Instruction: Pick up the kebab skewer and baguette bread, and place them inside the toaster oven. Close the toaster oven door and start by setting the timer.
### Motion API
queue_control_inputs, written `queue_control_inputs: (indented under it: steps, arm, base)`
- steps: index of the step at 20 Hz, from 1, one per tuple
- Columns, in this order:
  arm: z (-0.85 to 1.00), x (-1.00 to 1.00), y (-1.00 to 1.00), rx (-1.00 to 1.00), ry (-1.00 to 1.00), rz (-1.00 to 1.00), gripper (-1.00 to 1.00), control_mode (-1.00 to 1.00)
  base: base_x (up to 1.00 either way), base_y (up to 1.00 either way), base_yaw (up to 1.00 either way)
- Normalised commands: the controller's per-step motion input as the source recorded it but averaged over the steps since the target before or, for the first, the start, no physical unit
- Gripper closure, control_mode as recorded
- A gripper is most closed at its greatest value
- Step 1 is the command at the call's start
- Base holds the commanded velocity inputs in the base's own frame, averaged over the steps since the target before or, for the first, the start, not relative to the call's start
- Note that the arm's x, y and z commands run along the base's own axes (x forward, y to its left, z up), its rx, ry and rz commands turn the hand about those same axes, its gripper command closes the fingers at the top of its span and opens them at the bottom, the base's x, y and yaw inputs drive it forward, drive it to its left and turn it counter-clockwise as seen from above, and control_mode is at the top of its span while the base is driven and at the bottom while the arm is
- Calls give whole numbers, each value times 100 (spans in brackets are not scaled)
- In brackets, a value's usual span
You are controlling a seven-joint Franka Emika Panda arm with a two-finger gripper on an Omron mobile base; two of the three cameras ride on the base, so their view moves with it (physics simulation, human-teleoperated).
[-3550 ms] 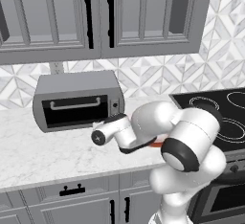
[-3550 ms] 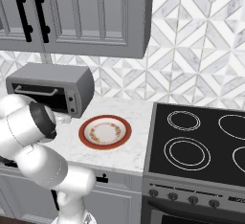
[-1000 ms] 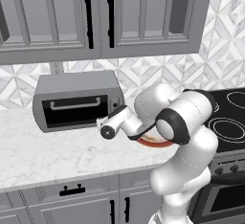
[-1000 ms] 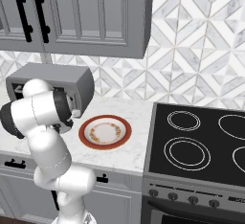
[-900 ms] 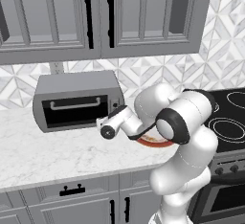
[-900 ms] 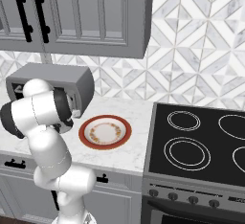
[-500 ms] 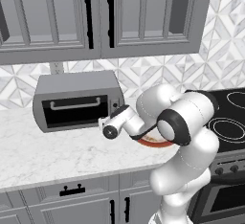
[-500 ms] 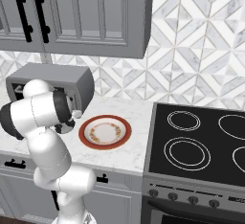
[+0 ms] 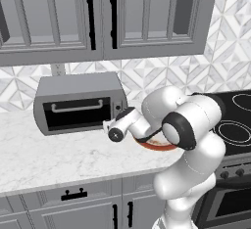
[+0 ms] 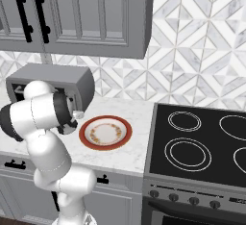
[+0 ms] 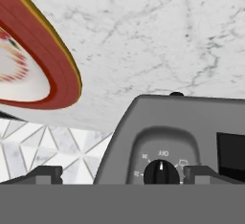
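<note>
The boxy silver-grey toaster oven sits on the white marble counter against the patterned tile wall, its dark glass door with the silver bar handle shut. Compared with half a second ago almost nothing differs: the white arm stays bent in front of the oven's right end, and the oven and plate lie as they did. Grey cabinets hang above, and a black stovetop lies to the right. The red-rimmed round plate rests on the counter just beside the oven's right side. In the hand view the gripper has its two dark fingertips spread wide, one on each side of the black timer knob on the oven's panel, pinching nothing.
</note>
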Motion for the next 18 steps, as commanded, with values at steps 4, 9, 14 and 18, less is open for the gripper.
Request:
queue_control_inputs:
  steps: [4, 9, 14, 18]
  arm:
    - [-13, 1, -3, 0, 0, 0, -100, -100]
    - [-15, 0, -17, 0, 0, 0, -100, -100]
    - [-8, 0, 0, 0, 0, 0, -100, -100]
    - [-9, 0, 2, 0, -7, 0, -100, -100]
  base:
    - [0, 0, 0]
    - [0, 0, 0]
    - [0, 0, 0]
    - [0, 0, 0]
